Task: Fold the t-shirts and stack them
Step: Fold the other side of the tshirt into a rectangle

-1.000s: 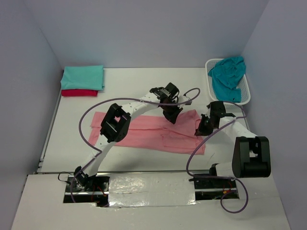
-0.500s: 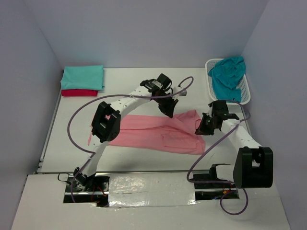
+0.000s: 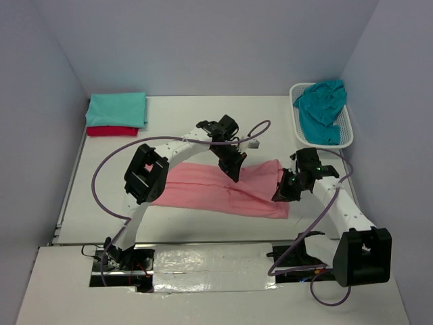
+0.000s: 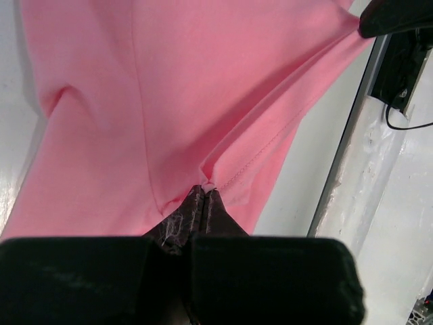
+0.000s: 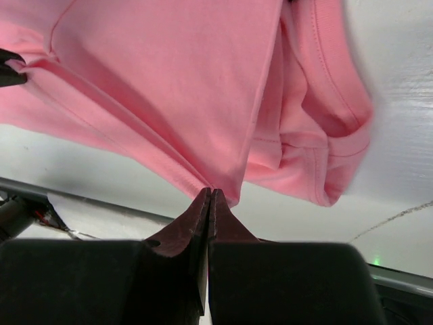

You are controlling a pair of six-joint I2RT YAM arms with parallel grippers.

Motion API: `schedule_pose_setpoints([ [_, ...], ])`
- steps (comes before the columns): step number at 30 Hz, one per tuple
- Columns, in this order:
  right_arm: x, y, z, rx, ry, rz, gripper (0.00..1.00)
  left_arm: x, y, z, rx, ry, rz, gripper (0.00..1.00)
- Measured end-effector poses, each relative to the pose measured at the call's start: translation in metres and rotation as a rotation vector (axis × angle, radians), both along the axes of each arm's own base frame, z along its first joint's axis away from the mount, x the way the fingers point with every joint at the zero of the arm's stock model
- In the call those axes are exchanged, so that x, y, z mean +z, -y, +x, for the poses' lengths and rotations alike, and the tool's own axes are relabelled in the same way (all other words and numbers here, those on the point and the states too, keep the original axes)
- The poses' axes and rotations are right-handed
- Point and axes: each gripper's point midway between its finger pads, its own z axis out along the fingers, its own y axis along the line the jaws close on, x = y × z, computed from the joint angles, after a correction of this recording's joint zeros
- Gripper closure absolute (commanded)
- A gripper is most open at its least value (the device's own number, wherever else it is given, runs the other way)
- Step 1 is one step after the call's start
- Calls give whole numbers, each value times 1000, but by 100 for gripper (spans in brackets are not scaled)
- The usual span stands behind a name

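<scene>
The salmon pink t-shirt [image 3: 203, 189] lies across the middle of the table, its right part lifted off the surface. My left gripper [image 3: 231, 173] is shut on a fold of the pink t-shirt [image 4: 169, 101] near its upper middle edge. My right gripper [image 3: 279, 196] is shut on the right end of the pink t-shirt [image 5: 169, 74], with a sleeve hanging beside it. A light mint-teal t-shirt [image 3: 116, 108] lies folded on top of a crimson red t-shirt [image 3: 111, 131] at the back left. A darker teal-blue t-shirt [image 3: 320, 108] is bunched in the basket.
A white lattice basket [image 3: 348, 133] stands at the back right by the wall. Purple cables loop from both arms over the table. A foil-taped strip [image 3: 210, 261] runs along the near edge between the arm bases. Walls close in on the left, back and right.
Both grippers have risen, lifting the pink shirt's right part off the table. The shirt's left end has shifted right, and the folded part is narrower.
</scene>
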Motion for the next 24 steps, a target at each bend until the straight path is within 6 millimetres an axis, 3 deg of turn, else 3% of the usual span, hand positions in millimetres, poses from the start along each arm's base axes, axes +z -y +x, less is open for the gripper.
schedule_pose_setpoints([
  [7,-8,1,9,11,-47,-15,100,-4,2,11,56,10,-11,100],
  [13,-9,8,81,18,20,-82,100,-27,-15,24,212,17,47,100],
  [17,-12,15,126,7,81,-131,100,-29,-16,44,318,59,45,100],
  [20,-21,19,141,0,87,-154,100,-25,-12,57,377,96,25,100],
  [24,-39,25,146,-4,60,-188,100,-17,-7,73,436,140,-4,100],
])
